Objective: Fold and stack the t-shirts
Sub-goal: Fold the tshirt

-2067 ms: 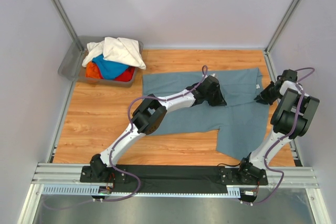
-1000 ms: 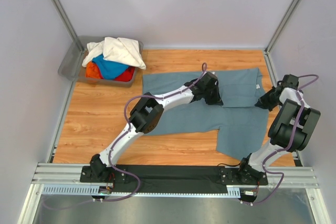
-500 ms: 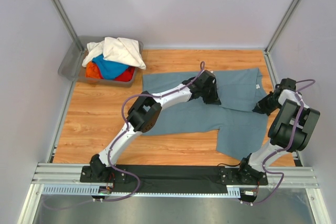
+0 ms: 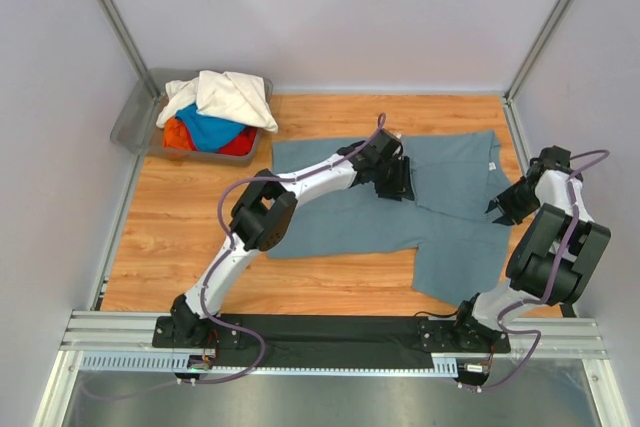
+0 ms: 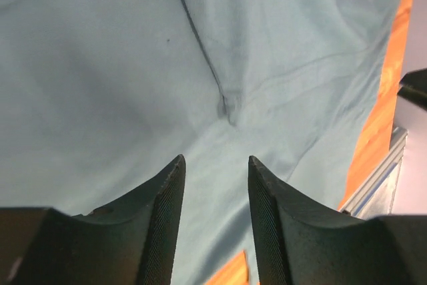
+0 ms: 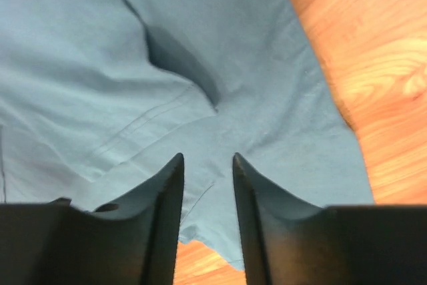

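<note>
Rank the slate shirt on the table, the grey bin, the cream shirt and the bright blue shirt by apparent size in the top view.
1. slate shirt, spread flat
2. grey bin
3. cream shirt, bunched on top
4. bright blue shirt: only a patch shows, so its true size is unsure

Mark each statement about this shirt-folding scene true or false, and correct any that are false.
1. The grey-blue t-shirt lies spread on the wooden table. True.
2. The grey bin at the far left corner is empty. False: it holds a pile of t-shirts.
3. The left end effector has cloth pinched between its fingers. False: its jaws stand apart above the shirt, with nothing between them.
4. The right end effector is over the shirt's right-hand part, with bare wood close beside it. True.
</note>
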Controlling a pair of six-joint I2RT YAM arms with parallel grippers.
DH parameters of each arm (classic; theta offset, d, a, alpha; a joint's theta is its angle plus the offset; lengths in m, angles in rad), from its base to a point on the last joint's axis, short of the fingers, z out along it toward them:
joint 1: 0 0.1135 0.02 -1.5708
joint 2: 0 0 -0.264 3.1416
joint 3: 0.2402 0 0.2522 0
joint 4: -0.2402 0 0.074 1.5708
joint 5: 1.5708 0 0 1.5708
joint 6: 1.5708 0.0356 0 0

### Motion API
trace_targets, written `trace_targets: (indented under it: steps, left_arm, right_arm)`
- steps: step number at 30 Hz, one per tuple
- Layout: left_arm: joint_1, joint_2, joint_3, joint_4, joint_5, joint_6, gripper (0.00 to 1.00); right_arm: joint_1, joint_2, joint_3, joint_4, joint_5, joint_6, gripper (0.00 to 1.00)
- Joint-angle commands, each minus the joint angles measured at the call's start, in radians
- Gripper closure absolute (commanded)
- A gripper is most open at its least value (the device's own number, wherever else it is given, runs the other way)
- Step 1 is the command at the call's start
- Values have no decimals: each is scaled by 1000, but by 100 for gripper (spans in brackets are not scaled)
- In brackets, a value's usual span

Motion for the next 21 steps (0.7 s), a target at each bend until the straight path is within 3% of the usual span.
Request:
trace_targets:
  steps: [1, 5, 10, 14, 21]
  left_arm:
    - [34, -176, 2, -71, -10, 139, 50]
    - [101, -246, 3, -201, -34, 301, 48]
    - [189, -257, 17, -350, -53, 435, 44]
    - [233, -239, -6, -433, -132, 539, 44]
    - [336, -176, -64, -431, -116, 564, 45]
  right_arm:
    - [1, -65, 65, -13, 29, 11, 62]
    - [59, 19, 178, 77, 25, 57, 41]
    - [188, 214, 410, 125, 117, 86, 28]
    - [264, 334, 539, 104, 237, 146, 27]
    - [353, 587, 780, -31, 411, 184, 27]
